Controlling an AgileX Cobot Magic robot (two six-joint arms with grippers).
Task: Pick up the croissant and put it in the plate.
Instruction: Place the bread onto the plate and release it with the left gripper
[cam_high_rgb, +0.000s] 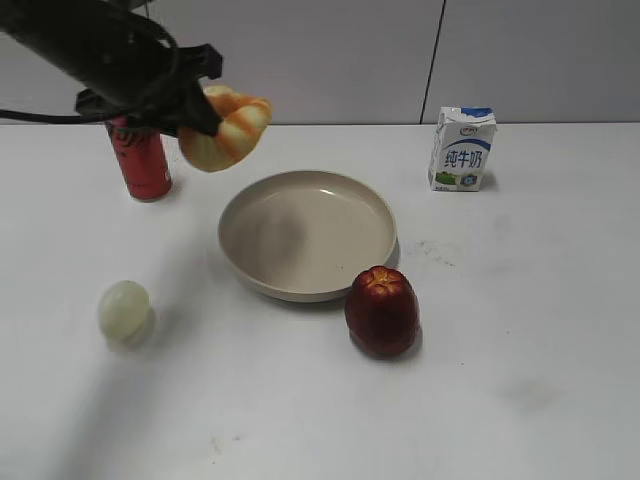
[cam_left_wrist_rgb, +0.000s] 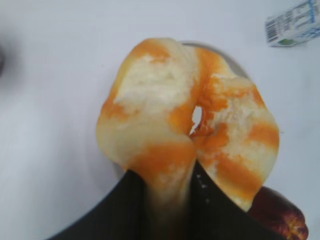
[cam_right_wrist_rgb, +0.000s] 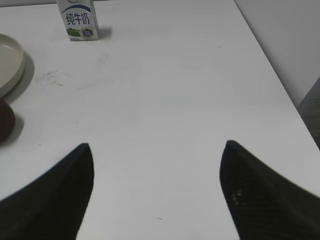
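Note:
My left gripper (cam_high_rgb: 200, 115) is shut on the croissant (cam_high_rgb: 225, 127), a ribbed bun with orange and cream stripes. It holds the bun in the air, above the table just left of and behind the beige plate (cam_high_rgb: 255, 262). In the left wrist view the croissant (cam_left_wrist_rgb: 185, 120) fills the frame, pinched between the black jaws (cam_left_wrist_rgb: 167, 192), with a sliver of the plate's rim (cam_left_wrist_rgb: 230, 60) behind it. My right gripper (cam_right_wrist_rgb: 156, 150) is open and empty over bare table right of the plate, whose edge (cam_right_wrist_rgb: 10, 65) shows at the left of the right wrist view.
A red can (cam_high_rgb: 140, 160) stands behind the left arm. A pale egg (cam_high_rgb: 124, 308) lies front left. A dark red apple (cam_high_rgb: 381, 310) sits at the plate's front right edge, seen also in the left wrist view (cam_left_wrist_rgb: 280, 215). A milk carton (cam_high_rgb: 461, 149) stands back right.

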